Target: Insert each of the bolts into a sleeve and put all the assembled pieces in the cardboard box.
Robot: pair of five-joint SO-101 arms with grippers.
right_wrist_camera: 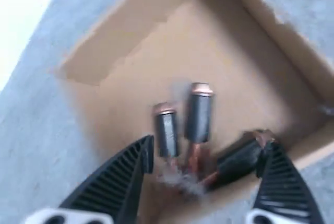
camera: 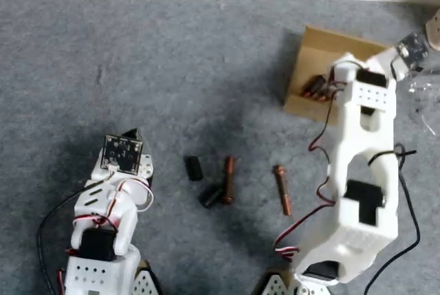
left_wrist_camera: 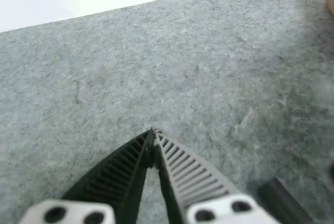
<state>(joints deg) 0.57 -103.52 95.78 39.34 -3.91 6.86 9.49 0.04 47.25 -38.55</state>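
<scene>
Apparently a release step: right fingers (right_wrist_camera: 125, 177) spread above box (right_wrist_camera: 104, 51), assembled pieces (right_wrist_camera: 199, 112) lying inside; left fingers (left_wrist_camera: 122, 174) pressed together, empty, parked near loose bolts (camera: 282, 188), sleeves (camera: 194, 168).

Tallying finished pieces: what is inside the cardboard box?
Three sleeved bolts lie close together inside the cardboard box, below the open right gripper. Parts of the box floor behind its fingers are covered.

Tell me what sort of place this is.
Probably a robotics test bench: a grey-matted tabletop, two white arms side by side at its near edge, and loose bolts and sleeves near a cardboard box.
</scene>
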